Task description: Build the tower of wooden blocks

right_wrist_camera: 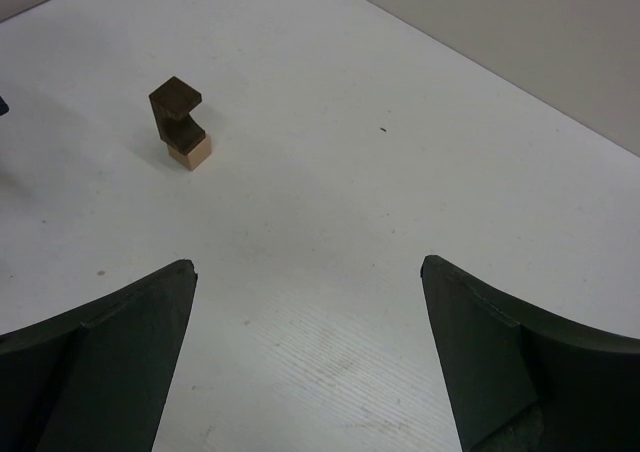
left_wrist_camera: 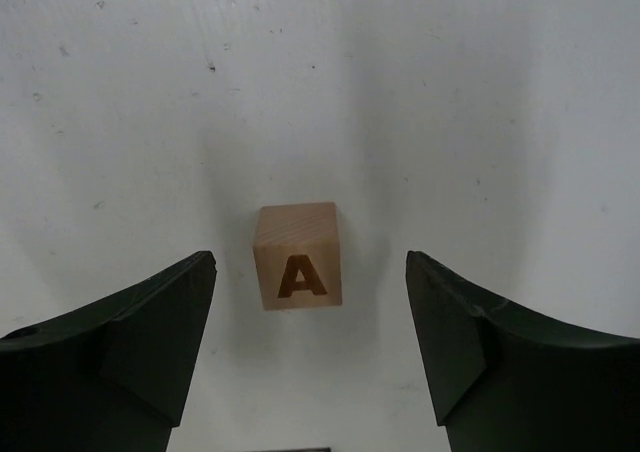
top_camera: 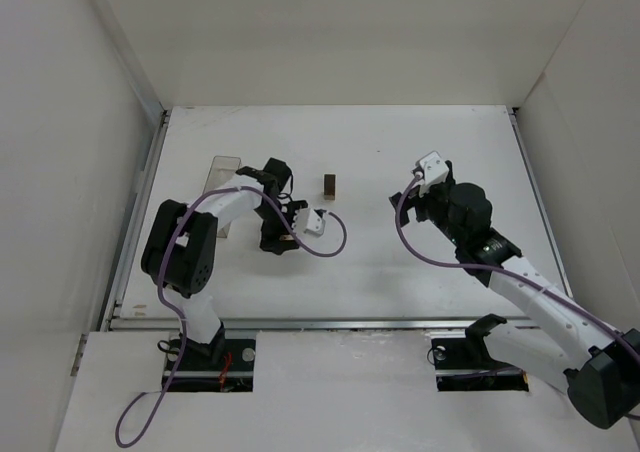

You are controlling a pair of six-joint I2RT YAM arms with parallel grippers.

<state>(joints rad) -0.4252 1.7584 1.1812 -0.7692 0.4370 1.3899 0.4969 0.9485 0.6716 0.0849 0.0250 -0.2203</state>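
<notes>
A light tan wood block marked with a brown letter A lies on the white table, between and just ahead of the fingertips of my left gripper, which is open and does not touch it. In the top view that gripper points down at the block. The tower stands in mid-table. In the right wrist view the tower shows a dark brown C-shaped block on a tan cube. My right gripper is open and empty, well to the tower's right.
A clear plastic box stands at the back left, just beyond the left arm's elbow. White walls enclose the table on the left, back and right. A purple cable loops beside each arm.
</notes>
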